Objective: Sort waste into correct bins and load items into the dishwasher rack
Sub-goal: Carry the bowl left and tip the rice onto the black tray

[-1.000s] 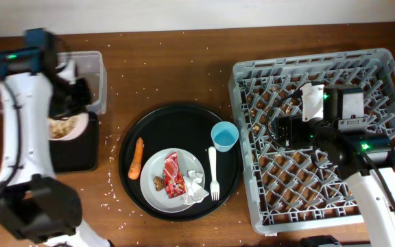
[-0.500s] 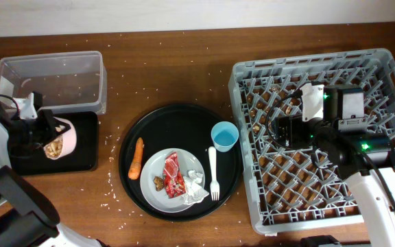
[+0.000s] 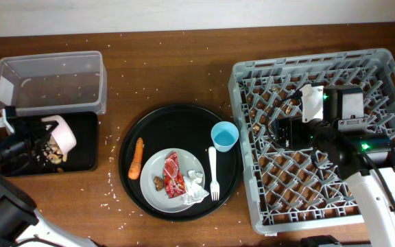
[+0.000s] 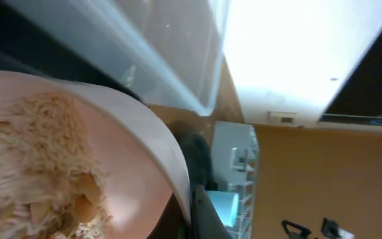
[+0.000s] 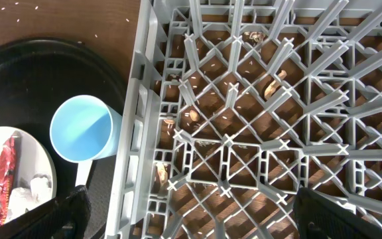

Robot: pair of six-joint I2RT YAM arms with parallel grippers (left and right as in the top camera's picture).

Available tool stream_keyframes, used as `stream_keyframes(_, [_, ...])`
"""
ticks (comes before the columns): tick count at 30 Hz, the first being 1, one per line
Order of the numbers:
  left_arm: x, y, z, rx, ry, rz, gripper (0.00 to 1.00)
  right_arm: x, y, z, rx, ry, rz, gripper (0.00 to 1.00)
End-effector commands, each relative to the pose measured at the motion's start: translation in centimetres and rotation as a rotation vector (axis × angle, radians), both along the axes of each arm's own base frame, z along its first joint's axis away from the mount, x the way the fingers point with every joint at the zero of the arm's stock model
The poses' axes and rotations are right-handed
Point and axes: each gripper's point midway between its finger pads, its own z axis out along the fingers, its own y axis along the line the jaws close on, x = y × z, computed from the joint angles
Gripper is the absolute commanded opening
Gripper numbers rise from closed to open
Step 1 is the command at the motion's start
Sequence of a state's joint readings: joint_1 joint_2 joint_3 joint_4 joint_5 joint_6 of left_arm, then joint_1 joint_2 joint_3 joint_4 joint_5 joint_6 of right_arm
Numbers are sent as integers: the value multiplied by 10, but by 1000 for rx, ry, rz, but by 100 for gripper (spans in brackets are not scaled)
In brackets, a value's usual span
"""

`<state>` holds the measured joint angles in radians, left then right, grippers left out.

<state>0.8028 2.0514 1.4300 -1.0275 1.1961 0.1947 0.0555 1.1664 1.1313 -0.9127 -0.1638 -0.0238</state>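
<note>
Bowl (image 3: 62, 133) clamped by left gripper (image 3: 38, 134), tilted over black tray (image 3: 88, 152) to dump scraps (image 3: 53, 156); right gripper (image 5: 204, 211) spread, idle over rack (image 3: 384, 88).

Quick tally, overhead: 1 rack (image 3: 245, 199) right side. 1 round tray (image 3: 177, 127) centre. 1 tub (image 3: 53, 86) upper left, 1 black tray (image 3: 86, 140) under it. Dishes: 1 plate (image 3: 155, 167), 1 bowl (image 3: 64, 134), 1 cup (image 3: 224, 136), 1 fork (image 3: 213, 171). Waste: 1 carrot (image 3: 136, 158), 1 wrapper (image 3: 173, 174), 1 tissue (image 3: 196, 186), approx. 2 brown bits (image 3: 158, 182). Rice scraps (image 4: 38, 153): too many to count.
</note>
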Motion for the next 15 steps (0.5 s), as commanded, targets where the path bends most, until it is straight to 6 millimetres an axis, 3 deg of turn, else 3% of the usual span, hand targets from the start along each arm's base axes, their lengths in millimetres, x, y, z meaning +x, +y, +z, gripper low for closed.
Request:
stream_keyframes(1, [7,-3,30,-123,-152,14,0,2,1,6,9,-14,0,97])
stream_keyframes(4, [6,4,45,-204,-197,52,0,2,1,6,9,-10,0,97])
stream_keyframes(13, [-6,23,42,-221,-153,116,1,0,1,5,9,-1,1,97])
stream_keyframes(15, [-10,29,52,-281,-178,144,1,0,1,4,9,0,1,97])
